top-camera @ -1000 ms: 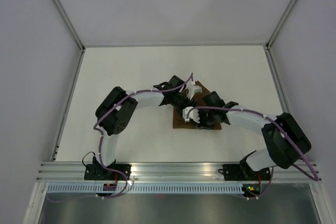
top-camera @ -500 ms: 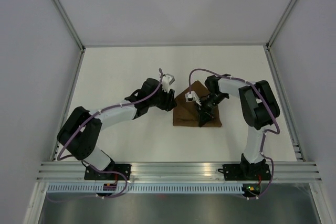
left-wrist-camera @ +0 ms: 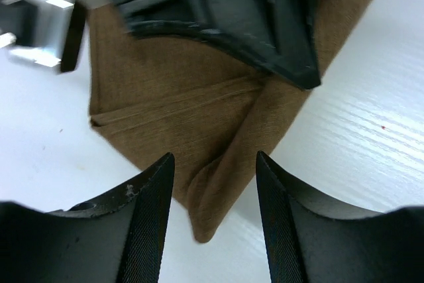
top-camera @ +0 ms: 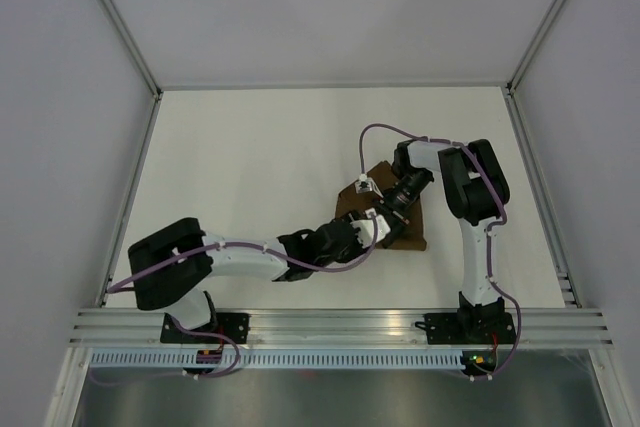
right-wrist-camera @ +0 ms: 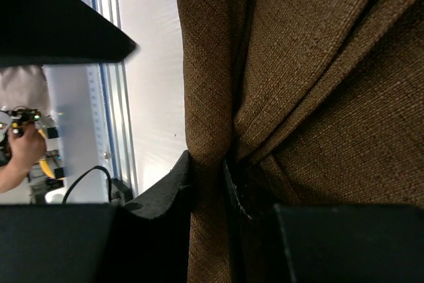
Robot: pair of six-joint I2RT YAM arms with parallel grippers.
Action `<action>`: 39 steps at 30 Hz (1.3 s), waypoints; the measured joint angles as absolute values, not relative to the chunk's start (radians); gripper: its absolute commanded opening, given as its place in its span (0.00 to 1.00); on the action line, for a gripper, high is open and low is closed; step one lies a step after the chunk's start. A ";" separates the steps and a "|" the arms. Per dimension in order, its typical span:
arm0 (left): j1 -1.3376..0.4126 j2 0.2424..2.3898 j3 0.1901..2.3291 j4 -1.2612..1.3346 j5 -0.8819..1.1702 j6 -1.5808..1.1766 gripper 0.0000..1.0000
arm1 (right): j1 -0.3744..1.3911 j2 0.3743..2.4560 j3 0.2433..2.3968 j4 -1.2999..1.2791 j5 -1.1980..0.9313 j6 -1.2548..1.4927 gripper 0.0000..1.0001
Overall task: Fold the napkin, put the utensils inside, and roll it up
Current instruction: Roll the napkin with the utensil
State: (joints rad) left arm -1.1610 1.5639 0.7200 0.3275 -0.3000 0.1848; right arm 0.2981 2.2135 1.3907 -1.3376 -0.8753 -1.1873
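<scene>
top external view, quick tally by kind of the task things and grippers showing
napkin: 1
grippers: 2 (left gripper, right gripper)
utensils: 0 visible in any view
total: 3

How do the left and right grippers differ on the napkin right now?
The left gripper has its jaws open, held above the napkin's edge, not yet around it; the right gripper has its jaws shut on a fold of cloth. The left reaches from the near-left side, the right from the far-right side. Both are at the same napkin.
</scene>
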 measured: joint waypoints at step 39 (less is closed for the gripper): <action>-1.148 1.907 0.942 0.374 0.017 0.353 0.02 | 0.237 2.210 1.436 -1.409 -0.867 -1.171 0.55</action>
